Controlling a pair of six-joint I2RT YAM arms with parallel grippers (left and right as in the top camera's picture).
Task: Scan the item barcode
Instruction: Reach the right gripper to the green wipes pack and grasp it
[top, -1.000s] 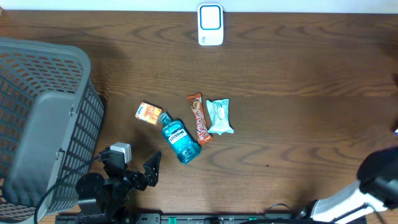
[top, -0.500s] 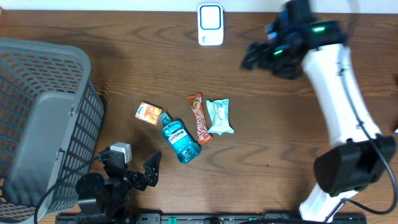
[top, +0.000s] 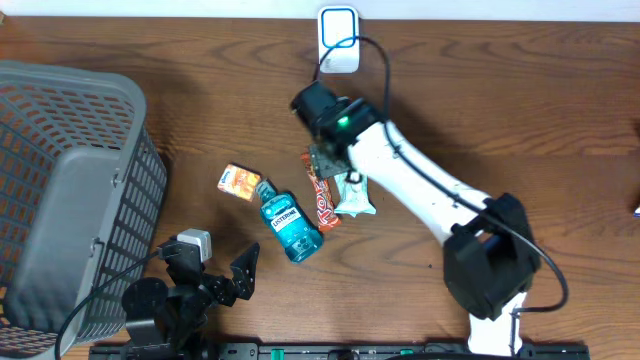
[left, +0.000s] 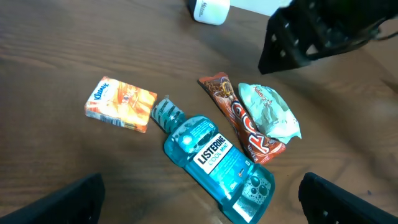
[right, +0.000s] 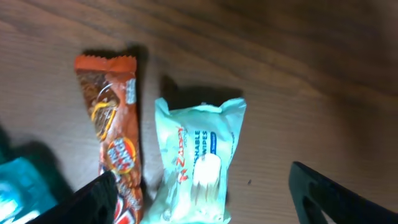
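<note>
Several items lie mid-table: an orange tissue pack (top: 239, 181), a blue Listerine bottle (top: 291, 228), a brown candy bar (top: 321, 195) and a pale green wipes pack (top: 352, 195). No barcode shows on any of them. The white scanner (top: 338, 40) stands at the back edge. My right gripper (top: 330, 160) hovers over the wipes pack (right: 196, 165), open, its fingers either side of it, the left one over the candy bar (right: 115, 143). My left gripper (top: 215, 262) rests open near the front edge and holds nothing, facing the bottle (left: 217, 165).
A large grey mesh basket (top: 70, 200) fills the left side of the table. The right arm stretches from the front right across the table's middle. Bare wood lies to the right and behind the items.
The right arm swung from the front right corner, past the back right, down onto the candy bar and wipes pack. The left arm and the items stayed put.
</note>
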